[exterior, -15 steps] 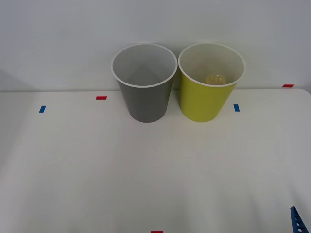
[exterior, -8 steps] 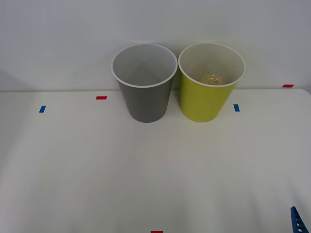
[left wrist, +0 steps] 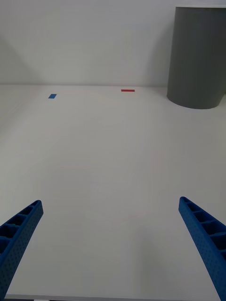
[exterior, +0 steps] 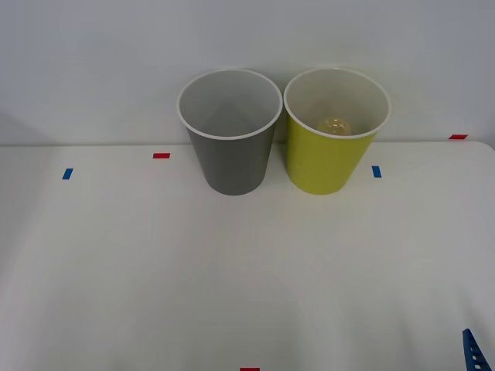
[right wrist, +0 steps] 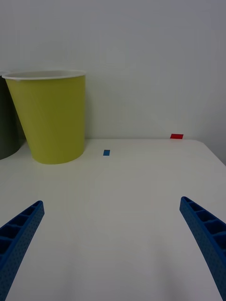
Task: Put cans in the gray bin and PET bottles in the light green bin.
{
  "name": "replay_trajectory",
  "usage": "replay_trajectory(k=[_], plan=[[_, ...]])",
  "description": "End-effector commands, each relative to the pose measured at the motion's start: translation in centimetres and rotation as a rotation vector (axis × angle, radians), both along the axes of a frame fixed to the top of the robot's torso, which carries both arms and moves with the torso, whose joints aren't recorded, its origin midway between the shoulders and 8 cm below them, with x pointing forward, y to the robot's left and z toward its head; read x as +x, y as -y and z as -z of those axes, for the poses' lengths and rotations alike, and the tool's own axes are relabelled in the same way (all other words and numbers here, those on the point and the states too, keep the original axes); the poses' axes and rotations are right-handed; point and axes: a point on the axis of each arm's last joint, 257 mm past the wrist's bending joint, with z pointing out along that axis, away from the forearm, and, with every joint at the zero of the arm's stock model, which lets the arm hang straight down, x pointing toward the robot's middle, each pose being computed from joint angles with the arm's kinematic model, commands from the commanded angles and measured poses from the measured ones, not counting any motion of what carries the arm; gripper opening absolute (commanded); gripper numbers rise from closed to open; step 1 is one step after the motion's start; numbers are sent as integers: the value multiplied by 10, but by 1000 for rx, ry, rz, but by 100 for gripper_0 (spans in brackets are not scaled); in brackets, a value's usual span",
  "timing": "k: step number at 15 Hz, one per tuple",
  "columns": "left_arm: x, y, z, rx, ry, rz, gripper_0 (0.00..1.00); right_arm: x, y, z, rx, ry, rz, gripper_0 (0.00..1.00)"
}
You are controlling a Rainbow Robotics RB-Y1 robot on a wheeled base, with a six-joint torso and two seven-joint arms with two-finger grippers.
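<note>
Item 1. PET bottle (exterior: 338, 126): small, yellow-labelled plastic bottle, seen in part as a rounded yellowish form low inside the light green bin. Its long axis cannot be told from here. Judged already sorted.

Item 2. Light green bin (exterior: 331, 161): round tapered bin, yellow-green outside, white rim and interior, wider at the top, upright at about 1 o'clock from the table's centre in the front view. Its rim is just beside that of the gray bin; whether they touch cannot be told.

Item 3. Gray bin (exterior: 230, 164): round tapered bin, dark gray outside, white inside, upright at about 12 o'clock. No can shows in the visible part of its interior.

Item 4. White table (exterior: 232, 278): flat top with small red and blue tape marks; no loose can or bottle visible on it.

Item 5. Right gripper (right wrist: 113, 235): blue ribbed fingers spread wide, holding nothing, well above the near right of the table. The light green bin lies ahead of it at roughly 11 o'clock, so this arm is the nearer to that bin.

Item 6. Left gripper (left wrist: 110, 235): blue ribbed fingers likewise spread wide and empty, with the gray bin ahead at roughly 1 o'clock.

Judgement: nothing remains within reach to sort; the task looks finished or awaiting a new item.
</note>
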Motion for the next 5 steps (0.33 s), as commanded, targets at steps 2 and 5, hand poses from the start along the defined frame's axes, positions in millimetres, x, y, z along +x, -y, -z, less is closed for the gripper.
replay_trajectory(k=[2,5], plan=[[0,0,0,0,0,0,100,0,0,0,0,0,0,100],[0,0,0,0,0,0,100,0,0,0,0,0,0,100]])
